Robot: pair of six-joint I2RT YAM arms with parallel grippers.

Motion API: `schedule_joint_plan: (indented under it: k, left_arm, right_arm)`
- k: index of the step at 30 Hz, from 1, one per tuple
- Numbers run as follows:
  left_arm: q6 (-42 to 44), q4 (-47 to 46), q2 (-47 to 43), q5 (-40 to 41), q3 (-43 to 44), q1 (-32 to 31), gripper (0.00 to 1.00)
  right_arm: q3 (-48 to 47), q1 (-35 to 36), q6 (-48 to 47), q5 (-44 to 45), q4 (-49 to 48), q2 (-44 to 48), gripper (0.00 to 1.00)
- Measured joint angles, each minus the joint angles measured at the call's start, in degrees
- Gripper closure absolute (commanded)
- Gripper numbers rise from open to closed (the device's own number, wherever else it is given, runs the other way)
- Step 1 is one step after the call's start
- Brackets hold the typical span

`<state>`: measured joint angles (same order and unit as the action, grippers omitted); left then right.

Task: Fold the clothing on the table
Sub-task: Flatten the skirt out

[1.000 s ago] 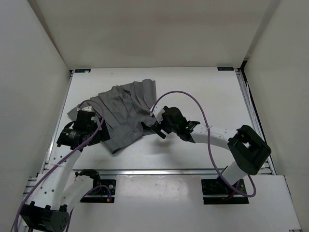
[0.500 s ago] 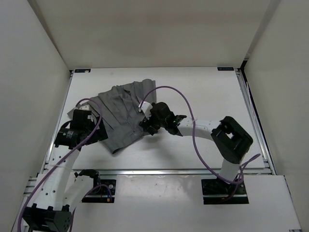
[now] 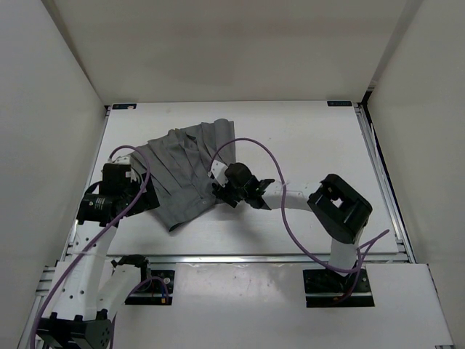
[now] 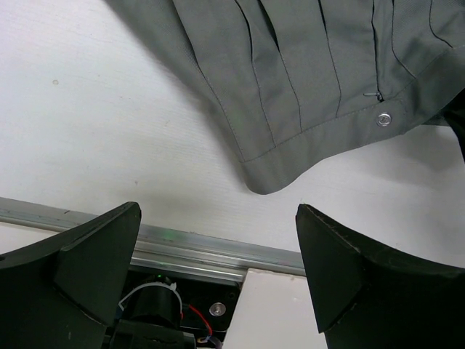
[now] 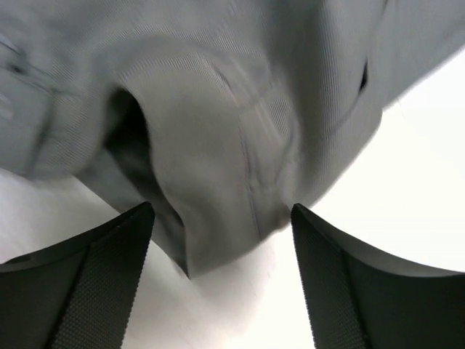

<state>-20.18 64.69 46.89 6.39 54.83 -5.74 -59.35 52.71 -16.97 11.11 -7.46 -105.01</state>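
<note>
Grey pleated clothing [image 3: 185,171] lies rumpled on the white counter [image 3: 312,138], left of centre in the overhead frame. It spreads as a rough fan, pleats running from upper left to lower right. Its lowest corner points toward the lower left of the frame, near the metal rail [image 3: 240,257] along the counter's bottom edge.

Left tool [image 3: 138,196] sits at the left border of the cloth, low on that side. In the left wrist view its fingers [image 4: 94,251] stand wide apart at the bottom corners with nothing between them, only bare counter and the rail. The cloth's hem corner fills the upper half of that frame, and a small metal snap [image 4: 383,118] shows on the stitched band at upper right.

Right tool [image 3: 220,190] is at the right edge of the cloth, mid-frame, its arm reaching in from the lower right. The right wrist view is blurred. Its fingers [image 5: 94,269] sit at the lower left and lower right, apart, with a folded lip of grey cloth coming down into the gap between them. The tool is not clamped on the fabric — white counter shows on both sides of the lip. Whether either finger brushes the cloth I cannot tell.

A purple cable [image 3: 254,141] arcs above the right arm, over the cloth's right edge.
</note>
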Motion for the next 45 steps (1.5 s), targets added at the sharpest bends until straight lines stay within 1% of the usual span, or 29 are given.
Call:
schedule_joint_plan:
  k: [1, 2, 3, 4, 5, 6, 8, 10, 11, 12, 13, 14, 15, 17, 18, 19, 20, 21, 23, 25, 27, 29, 31, 32, 33, 36, 38, 41, 45]
  left_arm:
    - [0.0, 0.0, 0.0, -0.1, 0.0, 0.1, 0.01]
    - [0.1, 0.0, 0.0, -0.4, 0.0, 0.2, 0.01]
    - [0.2, -0.1, -0.1, -0.5, 0.0, 0.2, 0.02]
    - [0.3, -0.2, -0.1, -0.7, 0.0, 0.4, 0.02]
    - [0.4, -0.2, -0.2, -0.9, 0.0, 0.5, 0.01]
    - [0.5, -0.2, -0.2, -1.0, 0.0, 0.7, 0.01]
    - [0.6, -0.2, -0.3, -1.2, 0.0, 1.0, 0.01]
    - [0.7, -0.3, -0.5, -1.3, 0.0, 1.4, 0.01]
    - [0.7, -0.3, -0.5, -1.3, 0.0, 1.4, 0.01]
    - [0.7, -0.3, -0.6, -1.3, 0.0, 1.4, 0.01]
    - [0.7, -0.3, -0.6, -1.3, 0.0, 1.4, 0.02]
    - [0.8, -0.3, -0.5, -1.3, 0.0, 1.4, 0.04]
    - [0.8, -0.2, -0.3, -1.3, 0.0, 1.2, 0.08]
    - [0.6, -0.1, 0.7, -1.2, 0.2, 0.3, 0.22]
    - [0.5, 0.0, 1.7, -1.4, 0.4, -0.4, 0.28]
    - [0.2, -0.1, 2.7, -1.6, 0.6, -1.1, 0.37]
    - [-0.3, -0.2, 3.8, -1.8, 0.9, -2.1, 0.42]
    - [-0.9, -0.6, 5.4, -2.3, 1.1, -3.6, 0.48]
    - [-3.1, -1.9, 7.8, -2.8, 1.2, -7.6, 0.53]
    - [-6.1, -4.0, 9.7, -3.5, 1.2, -13.6, 0.53]
    - [-9.8, -7.0, 11.3, -7.0, 0.8, -17.8, 0.52]
    - [-14.7, -11.9, 11.9, -11.6, -2.2, -18.0, 0.50]
    - [-20.5, -17.8, 11.3, -14.4, -8.4, -18.4, 0.37]
    - [-23.4, -20.2, 10.5, -15.0, -11.7, -19.5, 0.17]
    - [-25.8, -21.9, 9.5, -15.3, -14.6, -21.0, 0.01]
    - [-34.5, -25.8, 4.1, -16.5, -21.9, -23.2, 0.01]
    - [-39.2, -28.5, -0.8, -15.6, -26.3, -23.3, 0.01]
    - [-44.6, -32.7, -7.3, -13.1, -31.5, -24.1, 0.01]
    - [-51.2, -37.9, -12.3, -9.6, -37.5, -23.7, 0.01]
  right_arm:
    - [0.5, 0.1, -0.4, 1.2, -0.1, -0.1, 0.27]
    - [0.9, 0.1, -0.9, 2.5, -0.2, -0.2, 0.35]
    - [1.2, 0.1, -1.4, 3.6, -0.4, -0.4, 0.53]
    - [1.7, 0.0, -2.0, 4.6, -0.7, -0.6, 0.65]
    - [2.4, -0.2, -2.4, 5.6, -1.3, -0.6, 0.82]
    - [3.3, -0.5, -2.8, 6.8, -1.9, -0.6, 0.93]
    - [4.8, -1.5, -3.1, 8.6, -3.2, -0.4, 1.00]
    - [5.7, -3.0, -2.8, 9.8, -3.4, 0.5, 1.00]
    - [6.3, -4.2, -2.5, 10.0, -3.1, 1.3, 0.99]
    - [6.9, -5.5, -2.1, 10.0, -2.6, 2.2, 0.89]
    - [7.5, -6.8, -1.4, 10.1, -2.0, 3.3, 0.71]
    - [8.5, -8.2, -0.9, 10.1, -1.7, 4.7, 0.65]
    - [9.6, -9.4, -0.5, 10.4, -1.1, 6.2, 0.60]
    - [12.2, -12.1, 0.0, 10.8, 0.8, 9.7, 0.59]
    - [13.3, -13.1, 0.3, 11.0, 1.8, 11.2, 0.55]
    - [14.1, -14.0, 0.8, 10.9, 3.4, 12.4, 0.46]
    - [14.5, -15.2, 1.6, 10.7, 5.8, 13.5, 0.42]
    - [14.6, -16.5, 2.2, 10.3, 8.3, 14.5, 0.34]
    - [14.6, -18.7, 3.8, 9.4, 12.0, 16.2, 0.27]
    - [14.3, -21.6, 5.1, 6.7, 15.5, 18.5, 0.28]
    - [13.0, -25.3, 6.3, 3.2, 18.7, 20.7, 0.31]
    - [11.4, -28.1, 7.2, 0.5, 19.9, 22.1, 0.31]
    - [10.3, -30.3, 7.5, -1.6, 20.2, 23.1, 0.31]
    - [10.3, -30.8, 7.5, -2.4, 20.2, 23.4, 0.31]
    - [10.3, -31.1, 7.5, -3.2, 20.5, 23.6, 0.22]
    - [10.3, -32.6, 6.9, -8.3, 21.3, 23.7, 0.07]
    - [10.3, -34.4, 6.3, -13.8, 21.5, 23.6, 0.05]
    - [10.3, -37.1, 6.3, -21.9, 22.7, 23.6, 0.06]
    - [10.3, -38.2, 6.5, -30.3, 24.7, 23.3, 0.05]
